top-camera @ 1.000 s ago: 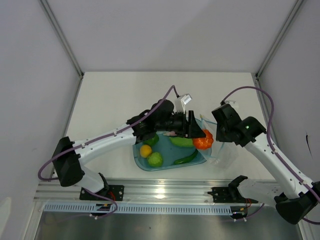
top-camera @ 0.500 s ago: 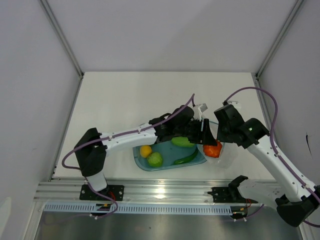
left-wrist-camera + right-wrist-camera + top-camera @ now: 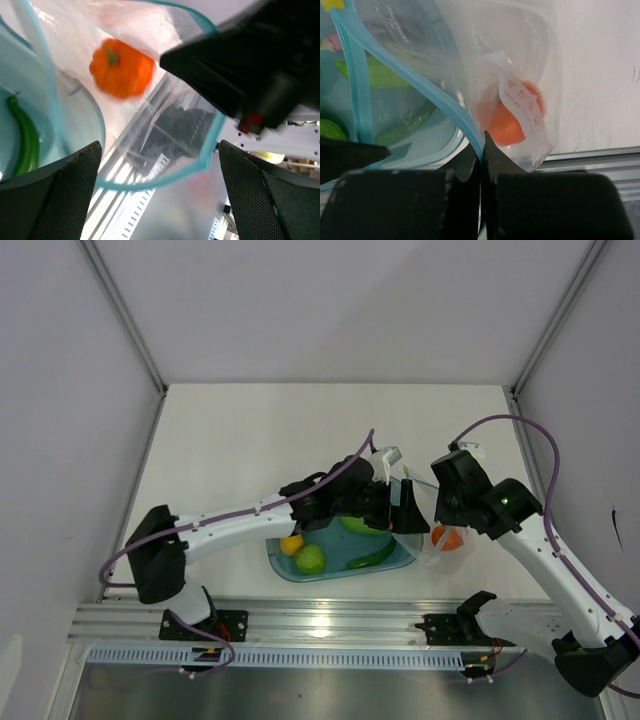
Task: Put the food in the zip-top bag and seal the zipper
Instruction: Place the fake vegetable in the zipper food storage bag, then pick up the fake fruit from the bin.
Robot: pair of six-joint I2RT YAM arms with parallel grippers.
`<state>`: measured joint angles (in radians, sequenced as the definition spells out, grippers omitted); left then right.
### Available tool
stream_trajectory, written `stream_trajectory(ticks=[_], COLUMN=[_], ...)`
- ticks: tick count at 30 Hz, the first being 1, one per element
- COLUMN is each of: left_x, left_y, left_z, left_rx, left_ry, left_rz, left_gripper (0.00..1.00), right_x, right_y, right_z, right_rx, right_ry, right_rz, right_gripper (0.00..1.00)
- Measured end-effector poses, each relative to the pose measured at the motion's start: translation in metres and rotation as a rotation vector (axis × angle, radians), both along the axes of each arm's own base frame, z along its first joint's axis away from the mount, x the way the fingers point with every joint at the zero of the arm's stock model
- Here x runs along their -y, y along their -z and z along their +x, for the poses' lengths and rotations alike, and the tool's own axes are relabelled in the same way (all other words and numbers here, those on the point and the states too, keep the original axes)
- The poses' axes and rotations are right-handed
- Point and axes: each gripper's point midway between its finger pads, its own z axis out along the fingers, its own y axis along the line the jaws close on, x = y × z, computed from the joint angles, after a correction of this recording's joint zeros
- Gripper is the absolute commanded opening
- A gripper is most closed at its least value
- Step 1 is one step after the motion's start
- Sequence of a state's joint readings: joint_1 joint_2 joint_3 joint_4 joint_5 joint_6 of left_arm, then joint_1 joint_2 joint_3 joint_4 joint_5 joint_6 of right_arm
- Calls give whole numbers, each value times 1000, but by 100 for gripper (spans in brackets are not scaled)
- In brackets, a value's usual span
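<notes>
Both arms are white tubular links joined by chunky black joint housings. The left arm [image 3: 240,522] starts at the overhead view's lower left, the right arm [image 3: 560,575] at its lower right. A purple cable [image 3: 345,462] trails along the left arm, and another [image 3: 500,419] along the right. A small green light [image 3: 505,502] glows on the right arm. The left gripper [image 3: 157,150] has black fingers [image 3: 65,200] with a fine mesh texture. The right gripper [image 3: 481,150] has smooth matte black ones [image 3: 465,165].

Left pincer [image 3: 160,200] fills the bag [image 3: 530,60] mouth, right pincer [image 3: 481,145] pinches its rim; tub [image 3: 283,562] crowds its left; far table [image 3: 250,430] open.
</notes>
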<state>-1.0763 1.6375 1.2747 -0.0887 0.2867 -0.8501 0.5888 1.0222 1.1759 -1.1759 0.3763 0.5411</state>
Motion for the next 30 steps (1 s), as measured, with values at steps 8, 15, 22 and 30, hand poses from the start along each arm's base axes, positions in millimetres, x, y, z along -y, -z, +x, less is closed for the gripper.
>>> stream_trajectory(ticks=[8,15,22,30], left_x=[-44,-95,-161,-225], left_y=[-54,-38,26,95], left_z=[6,19,36,21], left_rx=[178,231,179,15], left_ry=[-110,-269,-444,-558], left_rz=[-79,20,348,651], left_gripper=[100,100,99,99], right_x=[0,4,6,6], right_y=[0,-1,0,1], right_z=[0,-4,-7,-6], right_rx=[0,0,-12,-16], right_ry=[1,4,1,-9], right_rz=[0,-3,-14,-24], right_gripper=[0,0,0,0])
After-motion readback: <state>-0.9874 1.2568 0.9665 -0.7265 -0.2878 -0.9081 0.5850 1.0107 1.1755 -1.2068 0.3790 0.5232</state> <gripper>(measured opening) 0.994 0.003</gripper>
